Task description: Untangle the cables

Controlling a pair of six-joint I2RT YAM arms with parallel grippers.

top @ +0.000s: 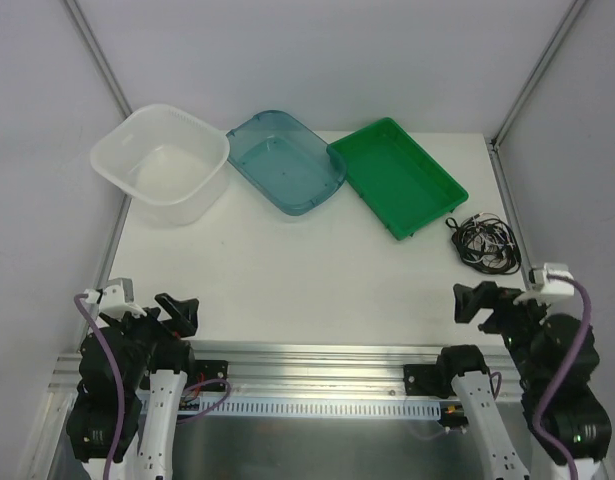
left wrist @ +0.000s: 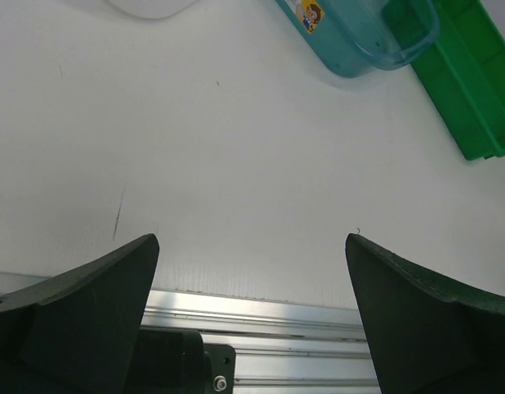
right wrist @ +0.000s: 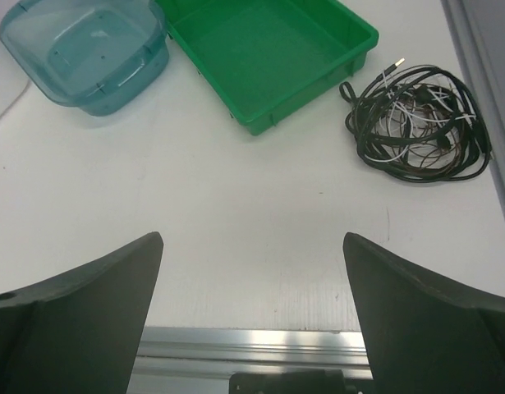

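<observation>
top view
L gripper (top: 177,312): fingers spread wide, nothing betw. them; at near table edge, left side.
R gripper (top: 477,300): fingers wide, empty; near edge, right side.
cables (top: 484,243): one dark tangled bundle on table (top: 287,270), far right, just beside green tray (top: 397,178); well apart from both grippers.
containers: white tub (top: 162,165), blue tub (top: 287,160), green tray side by side along far edge.

L wrist view
L gripper (left wrist: 250,271): fingers wide, bare table betw. them, metal rail (left wrist: 260,316) below.
ahead: blue tub (left wrist: 359,41) + green tray (left wrist: 474,90), upper right.

R wrist view
R gripper (right wrist: 252,246): fingers wide, holding nothing.
cables (right wrist: 416,123): black, brownish + pale loops heaped upper right, flat on table, just right of green tray (right wrist: 260,49); small metal plug (right wrist: 397,63) sticks out at top.
blue tub (right wrist: 88,57): upper left, beside tray.
</observation>
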